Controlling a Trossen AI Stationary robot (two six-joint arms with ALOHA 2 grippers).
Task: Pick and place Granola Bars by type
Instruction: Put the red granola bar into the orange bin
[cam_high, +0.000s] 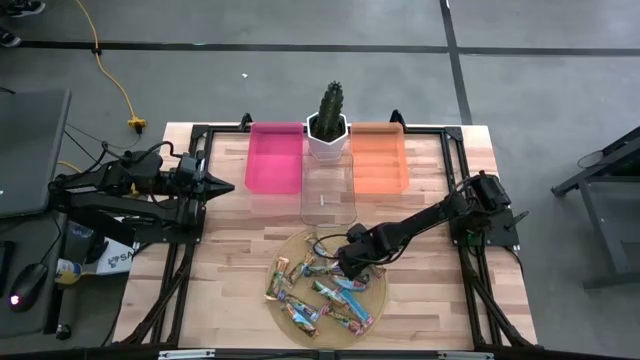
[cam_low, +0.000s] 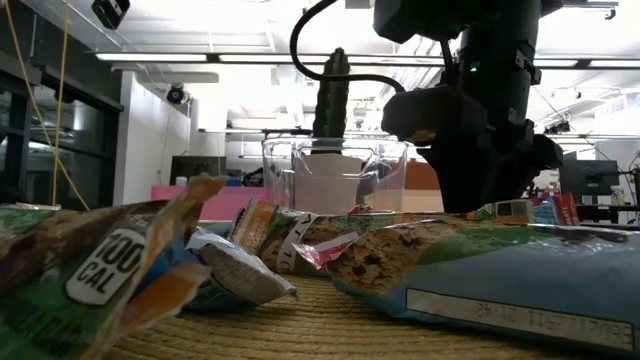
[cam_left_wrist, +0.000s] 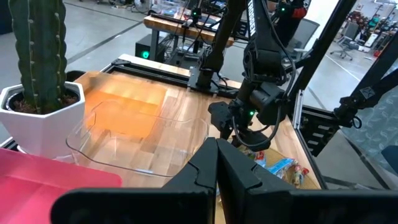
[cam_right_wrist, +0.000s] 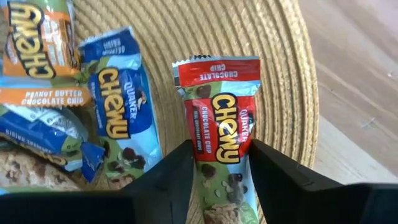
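The wooden tabletop (cam_high: 230, 250) stands on a grey floor (cam_high: 300, 80). The right gripper (cam_right_wrist: 219, 163), over the woven mat (cam_right_wrist: 280, 81), is closing on a red bar (cam_right_wrist: 221, 127); other bars (cam_high: 320, 295) lie there. The left gripper (cam_left_wrist: 216, 163), fingers together, waits by the pink bin (cam_high: 274, 157).

Both arms are dark, built of chunky rounded joint housings linked by straight black segments. The right arm (cam_left_wrist: 261, 68) carries small green indicator lights on its joints and a black cable looping above it. Each gripper ends in two flat, matte black fingers (cam_right_wrist: 168, 180).
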